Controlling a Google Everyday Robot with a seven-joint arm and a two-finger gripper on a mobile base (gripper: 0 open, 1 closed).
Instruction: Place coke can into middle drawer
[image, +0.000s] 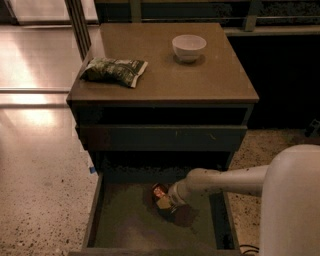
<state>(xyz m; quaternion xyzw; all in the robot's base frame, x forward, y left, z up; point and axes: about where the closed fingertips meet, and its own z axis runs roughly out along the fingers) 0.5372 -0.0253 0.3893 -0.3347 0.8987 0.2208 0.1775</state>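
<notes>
Within drawer (93, 214), can (160, 190) at end effector (165, 202)

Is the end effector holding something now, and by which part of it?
The end effector, inside the open drawer, sits right by the can; whether it grips it cannot be told.

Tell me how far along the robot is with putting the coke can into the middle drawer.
Done: the middle drawer is pulled open, and the coke can is down inside it, near the back. In hand: the end effector is right at the can, low inside the drawer. Left: probably releasing the can and lifting the arm out. I can't tell whether the can rests on the drawer floor yet.
</notes>
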